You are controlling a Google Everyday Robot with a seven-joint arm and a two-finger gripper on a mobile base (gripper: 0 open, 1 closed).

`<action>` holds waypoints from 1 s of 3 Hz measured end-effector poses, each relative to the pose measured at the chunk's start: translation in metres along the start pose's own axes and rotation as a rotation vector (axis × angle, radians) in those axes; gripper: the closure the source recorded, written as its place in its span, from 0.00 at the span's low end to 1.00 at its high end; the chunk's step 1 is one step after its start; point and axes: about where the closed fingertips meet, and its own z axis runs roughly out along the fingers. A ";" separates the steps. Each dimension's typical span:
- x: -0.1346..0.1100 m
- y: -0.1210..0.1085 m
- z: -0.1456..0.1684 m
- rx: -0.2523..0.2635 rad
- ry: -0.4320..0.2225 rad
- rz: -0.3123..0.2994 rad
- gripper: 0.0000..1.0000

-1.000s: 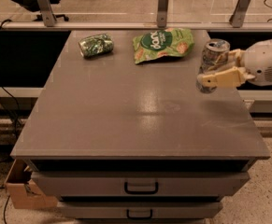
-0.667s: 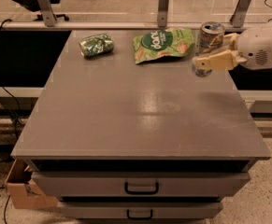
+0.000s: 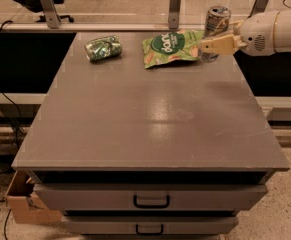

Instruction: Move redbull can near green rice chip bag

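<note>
The redbull can [image 3: 217, 20], slim and silver-grey with a shiny top, is held upright in the air over the table's back right. My gripper [image 3: 211, 38] reaches in from the right and is shut on the redbull can; one tan finger [image 3: 219, 44] crosses the can's lower front, the other is hidden behind it. The green rice chip bag [image 3: 172, 46] lies flat at the back middle, its right edge just left of the can's base. The can's base is clear of the table.
A shorter green patterned can [image 3: 102, 48] lies on its side at the back left. The grey table top [image 3: 150, 114] sits over drawers [image 3: 151, 200]. A cardboard box [image 3: 22, 204] is on the floor at lower left. A rail with posts [image 3: 174, 4] runs behind.
My gripper has carried the redbull can away from me and to the left, from the table's right edge to just beside the chip bag's right end. The bag and green can have not moved.
</note>
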 end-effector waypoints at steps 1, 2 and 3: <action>0.010 -0.024 0.021 0.044 0.003 0.052 1.00; 0.023 -0.039 0.037 0.082 0.014 0.094 1.00; 0.036 -0.044 0.051 0.098 0.034 0.115 1.00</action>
